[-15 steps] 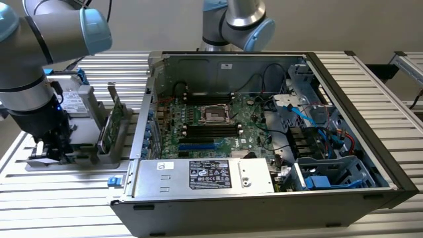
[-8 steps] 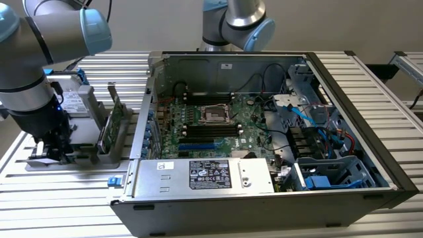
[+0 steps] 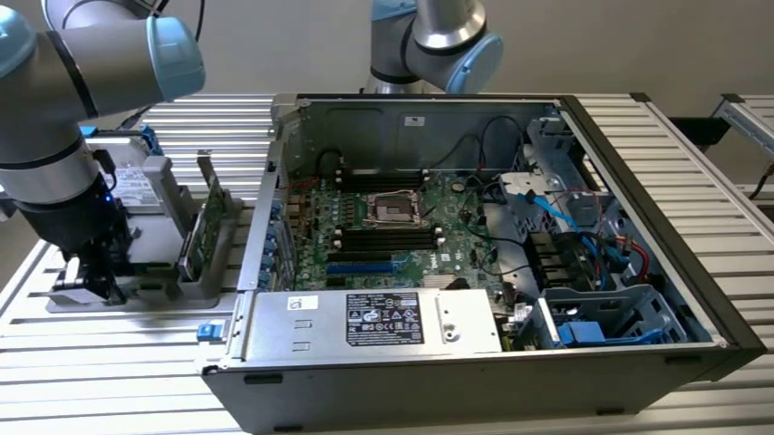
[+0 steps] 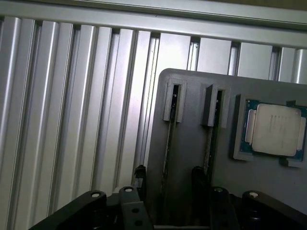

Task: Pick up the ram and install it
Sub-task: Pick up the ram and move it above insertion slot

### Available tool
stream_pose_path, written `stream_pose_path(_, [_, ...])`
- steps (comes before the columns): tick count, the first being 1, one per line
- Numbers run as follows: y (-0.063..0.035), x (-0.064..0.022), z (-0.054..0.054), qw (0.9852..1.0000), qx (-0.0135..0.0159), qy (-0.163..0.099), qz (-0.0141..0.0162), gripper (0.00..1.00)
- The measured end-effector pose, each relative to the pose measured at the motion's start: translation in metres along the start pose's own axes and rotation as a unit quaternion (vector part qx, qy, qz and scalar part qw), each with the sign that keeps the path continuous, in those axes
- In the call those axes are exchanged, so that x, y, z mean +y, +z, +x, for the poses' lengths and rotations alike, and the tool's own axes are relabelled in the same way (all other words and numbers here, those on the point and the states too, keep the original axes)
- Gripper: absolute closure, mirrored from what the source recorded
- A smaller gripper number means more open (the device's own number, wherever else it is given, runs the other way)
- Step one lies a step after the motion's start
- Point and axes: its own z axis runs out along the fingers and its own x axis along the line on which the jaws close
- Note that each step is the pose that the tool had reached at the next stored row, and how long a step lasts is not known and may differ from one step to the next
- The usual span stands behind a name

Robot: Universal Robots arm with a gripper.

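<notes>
The ram (image 4: 167,143), one of two sticks (image 4: 209,143), stands within the pincer (image 4: 169,176), spread apart.

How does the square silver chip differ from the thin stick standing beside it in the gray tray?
The processor chip lies flat, face up, in its recess; the ram stands on edge in a slot. The processor chip is square and silver; the ram is long and narrow. Both sit in one gray tray.

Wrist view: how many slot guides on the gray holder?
2: one slot guide near the holder's rounded corner, the other beside the processor chip. More may be hidden.
</notes>
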Motion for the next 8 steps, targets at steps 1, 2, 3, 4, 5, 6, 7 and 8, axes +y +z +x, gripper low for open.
stream_pose_path(1, [0.0001, 0.0, 0.0, 1.0, 0.0, 0.0, 0.0, 0.49])
stream_pose_path(2, [0.0002, 0.0, 0.0, 1.0, 0.0001, 0.0, 0.0, 0.49])
stream_pose_path(3, [0.0003, 0.0, 0.0, 1.0, 0.0001, 0.0, 0.0, 0.49])
stream_pose_path(4, [0.0003, 0.0, 0.0, 1.0, 0.0002, 0.0, 0.0, 0.51])
stream_pose_path(5, [0.0005, 0.0, 0.0, 1.0, 0.0002, 0.0, 0.0, 0.58])
stream_pose_path(6, [0.0005, -0.0001, 0.0, 1.0, 0.0002, 0.0, 0.0, 0.58])
stream_pose_path(7, [0.0006, -0.0001, 0.0, 1.0, 0.0003, 0.0, 0.0, 0.64])
stream_pose_path(8, [0.0008, -0.0001, 0.0, 1.0, 0.0003, 0.0, 0.0, 0.7])
